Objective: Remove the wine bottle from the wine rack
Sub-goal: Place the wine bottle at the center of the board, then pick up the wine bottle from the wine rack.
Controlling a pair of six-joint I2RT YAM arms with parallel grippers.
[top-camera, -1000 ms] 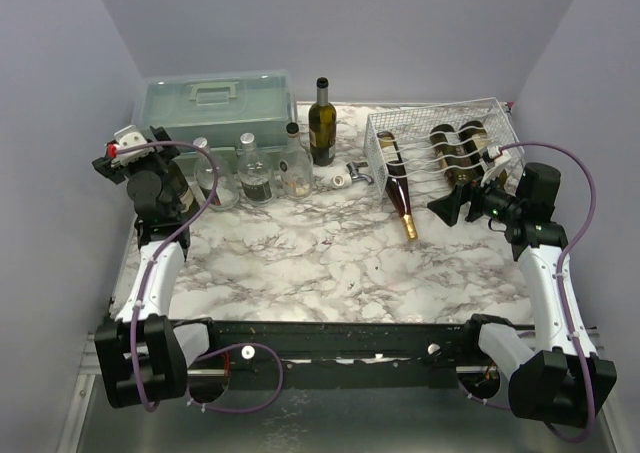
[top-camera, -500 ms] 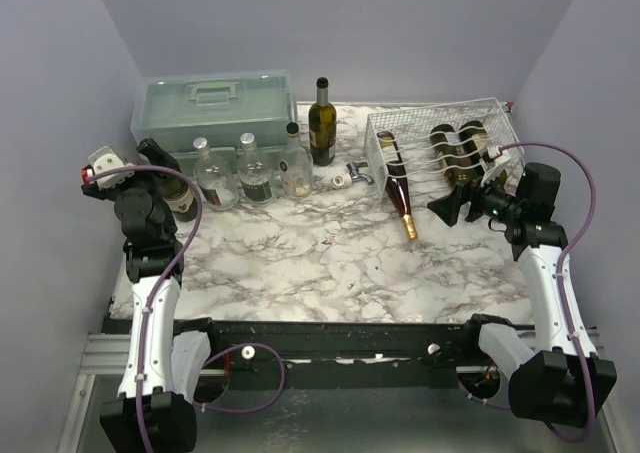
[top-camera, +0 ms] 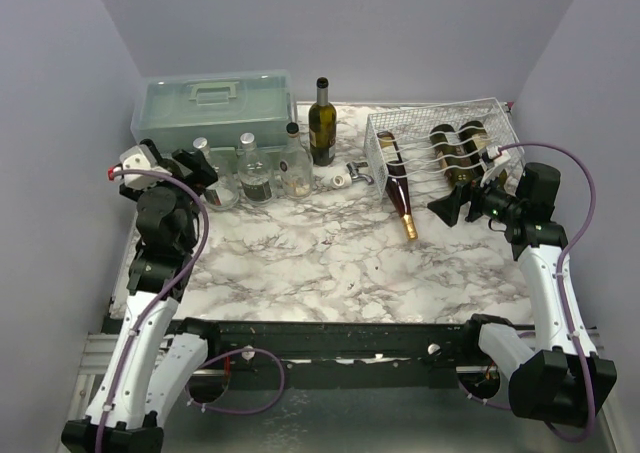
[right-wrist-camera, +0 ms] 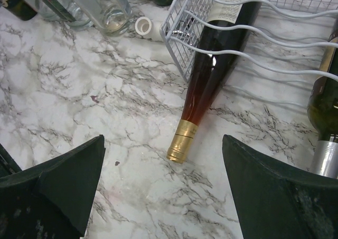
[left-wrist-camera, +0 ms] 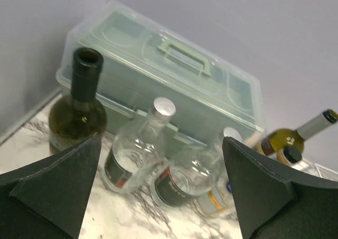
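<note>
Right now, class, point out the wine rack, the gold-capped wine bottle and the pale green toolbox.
wine rack [top-camera: 373,155], top external view, left mesh wall.
gold-capped wine bottle [right-wrist-camera: 205,86], right wrist view, dark shoulder.
pale green toolbox [left-wrist-camera: 182,58], left wrist view, lid handle.

No text is legible; labels on the wine bottle and clear bottles are blurred.

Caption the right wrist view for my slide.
Open right gripper hovers above the marble table, framing a gold-capped wine bottle lying in the white wire wine rack, neck sticking out.
</note>
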